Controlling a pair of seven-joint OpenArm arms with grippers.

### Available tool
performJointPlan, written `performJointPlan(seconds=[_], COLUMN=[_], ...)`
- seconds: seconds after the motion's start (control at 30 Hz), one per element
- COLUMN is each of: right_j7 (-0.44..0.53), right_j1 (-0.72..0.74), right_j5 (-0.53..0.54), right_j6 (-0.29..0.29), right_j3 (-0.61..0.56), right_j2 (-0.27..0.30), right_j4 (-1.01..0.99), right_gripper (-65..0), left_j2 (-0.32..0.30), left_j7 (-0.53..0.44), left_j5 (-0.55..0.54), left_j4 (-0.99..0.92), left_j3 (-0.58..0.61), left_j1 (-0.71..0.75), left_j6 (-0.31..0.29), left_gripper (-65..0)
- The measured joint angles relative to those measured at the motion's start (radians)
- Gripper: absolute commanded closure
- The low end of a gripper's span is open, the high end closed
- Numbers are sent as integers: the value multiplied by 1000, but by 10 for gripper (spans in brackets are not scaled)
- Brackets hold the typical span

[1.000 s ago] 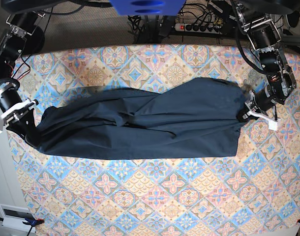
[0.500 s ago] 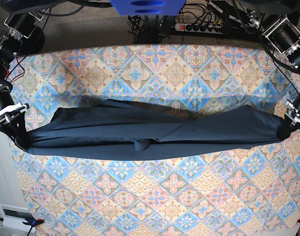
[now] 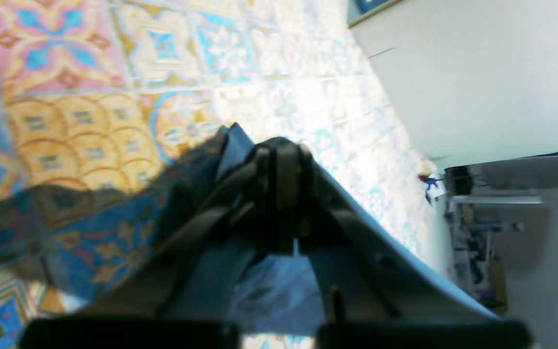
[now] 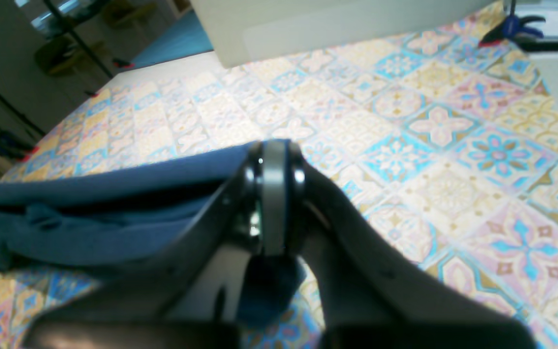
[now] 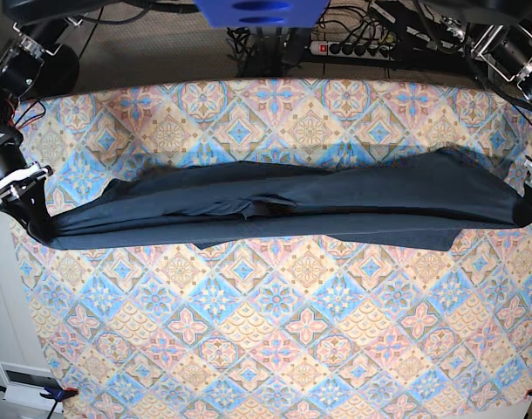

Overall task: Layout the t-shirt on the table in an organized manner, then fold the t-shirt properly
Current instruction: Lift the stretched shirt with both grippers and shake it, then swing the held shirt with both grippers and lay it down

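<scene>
The dark navy t-shirt (image 5: pixel 275 209) is pulled into a long narrow band across the table (image 5: pixel 275 349), from the left edge to the right edge. My right gripper (image 5: pixel 35 229) is shut on its left end. My left gripper (image 5: pixel 526 212) is shut on its right end. In the right wrist view the shut gripper (image 4: pixel 274 150) pinches the t-shirt (image 4: pixel 114 194), which trails off to the left above the table (image 4: pixel 453 145). In the left wrist view the shut gripper (image 3: pixel 279 150) holds a blurred fold of the t-shirt (image 3: pixel 269 291) over the table (image 3: pixel 66 97).
A power strip (image 5: pixel 353 48) and cables lie behind the table's far edge. A white box (image 5: pixel 22 384) sits off the near left corner. A white cabinet (image 3: pixel 453 72) stands beside the table. A blue clamp (image 4: pixel 516 26) grips the table edge.
Both arms have drawn apart, stretching the bunched t-shirt into a taut band. Over the last half second the band has shifted slightly toward the back, with a flap hanging at its right.
</scene>
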Motion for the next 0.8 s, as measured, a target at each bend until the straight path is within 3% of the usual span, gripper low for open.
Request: performJointPlan(seconds=[0.1, 0.23, 0.37, 0.43, 0.6, 0.8], right_j7=[-75, -94, -91, -84, -35, -68], right_j1=[1, 5, 67, 189, 512, 859], right_j5=[-13, -16, -162, -247, -261, -303], right_j6=[-7, -1, 4, -5, 3, -7], right_j3=[-36, -154, -196, -241, -329, -381], right_j2=[2, -2, -7, -1, 7, 38], right_j4=[-2, -13, -74, -127, -357, -681], right_gripper=[-2, -2, -1, -1, -1, -2], left_j2=[-1, 8, 62, 86, 146, 200], left_j7=[-7, 17, -53, -46, -50, -50], left_j5=[0, 85, 138, 166, 321, 398], left_j4=[1, 2, -1, -2, -5, -121], left_j3=[0, 115, 207, 248, 378, 380], left_j1=[14, 29, -62, -143, -369, -671], left_j6=[0, 1, 10, 0, 5, 2], left_gripper=[0, 0, 0, 0, 0, 0])
